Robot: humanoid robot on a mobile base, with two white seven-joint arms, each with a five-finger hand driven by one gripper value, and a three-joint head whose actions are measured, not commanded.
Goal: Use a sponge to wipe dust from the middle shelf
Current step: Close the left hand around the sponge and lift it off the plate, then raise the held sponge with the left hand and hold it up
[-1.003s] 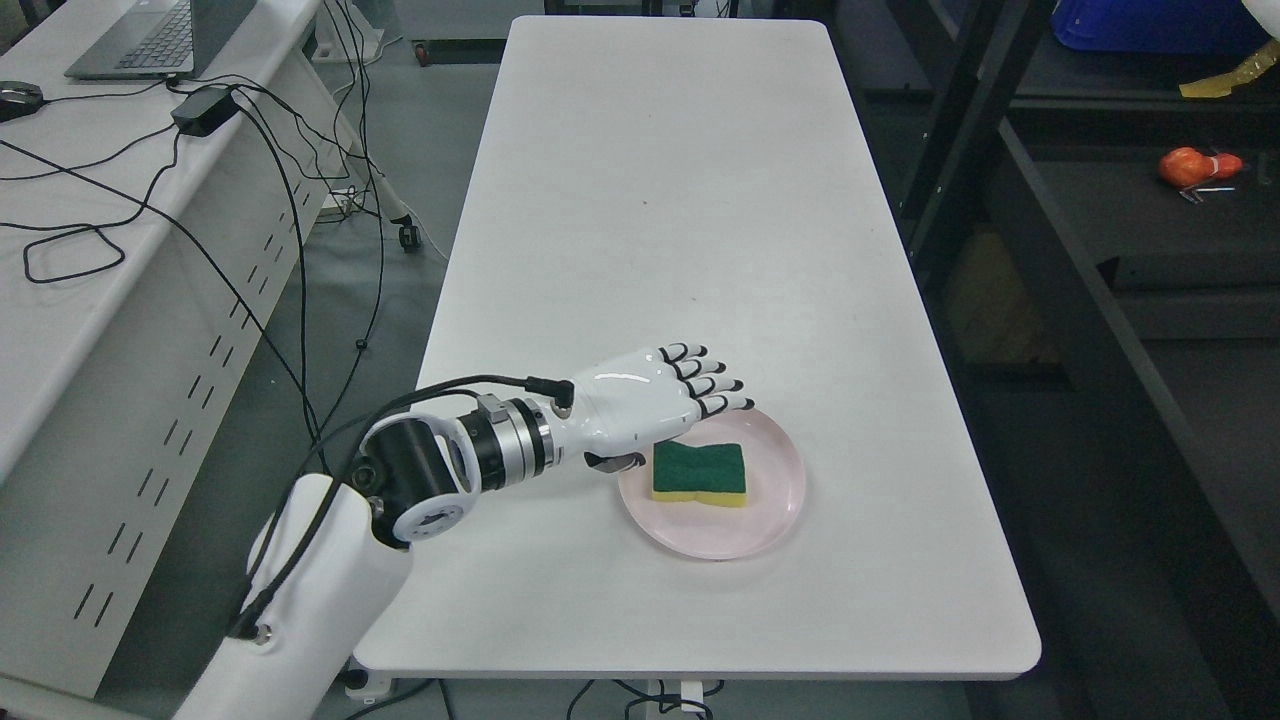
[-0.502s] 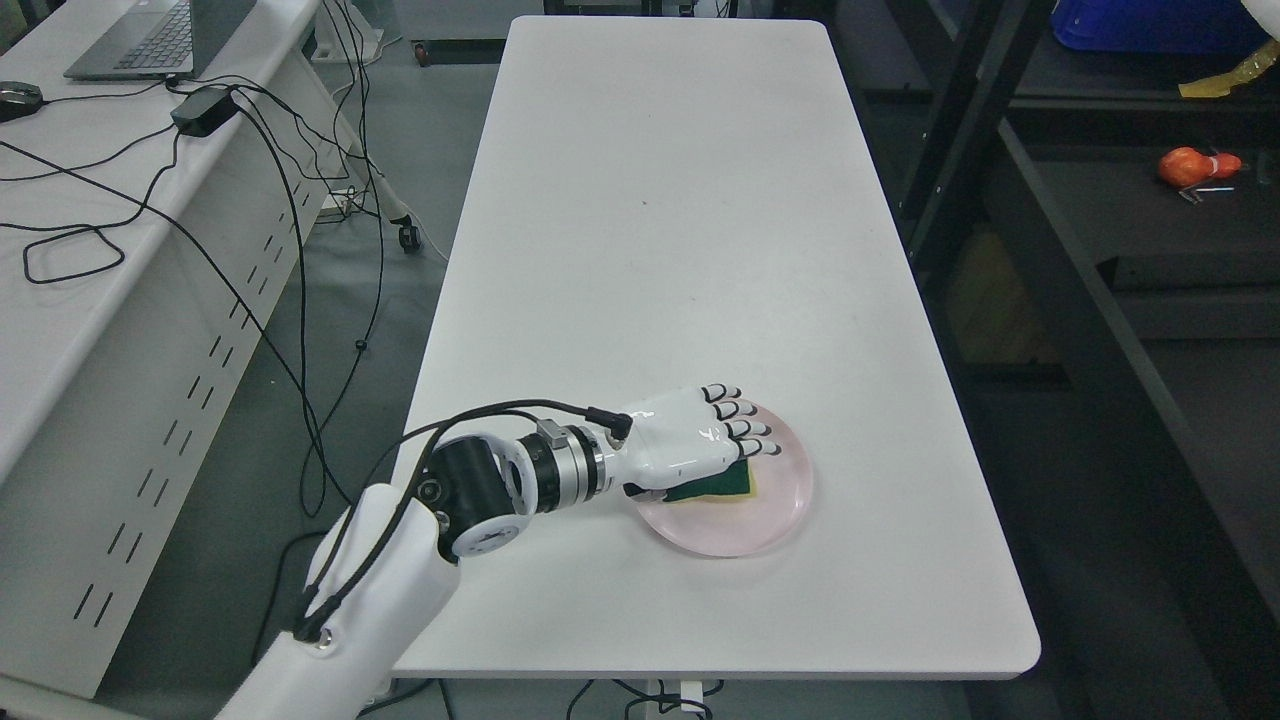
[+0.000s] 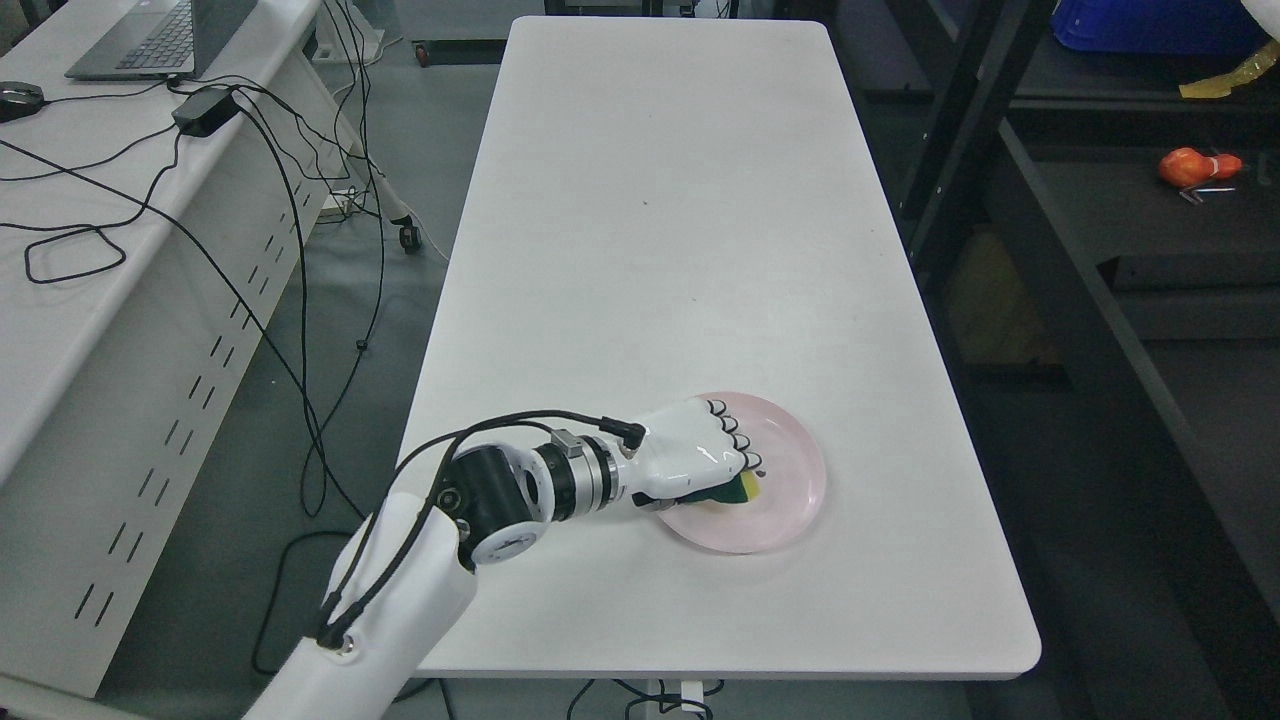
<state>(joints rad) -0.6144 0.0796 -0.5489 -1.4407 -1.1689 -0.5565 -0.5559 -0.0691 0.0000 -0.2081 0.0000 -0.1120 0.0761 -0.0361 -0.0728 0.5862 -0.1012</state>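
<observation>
While clenched over the sponge (image 3: 740,489) at five o'clock on the table (image 3: 660,200), left hand (image 3: 695,460) risks dragging the light pink plate (image 3: 790,470) along. Farther off, at two o'clock, black shelf (image 3: 1090,330) unwiped; weak grip, sponge dropped.

Your left hand (image 3: 695,455) has lowered from above the plate's (image 3: 790,470) left rim onto the sponge (image 3: 738,490), fingers curling over it; the plate has shifted slightly right.

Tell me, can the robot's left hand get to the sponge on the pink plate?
Yes, it looks so: the left hand is already on the sponge, fingers curled over it on the pink plate, with nothing in between.
</observation>
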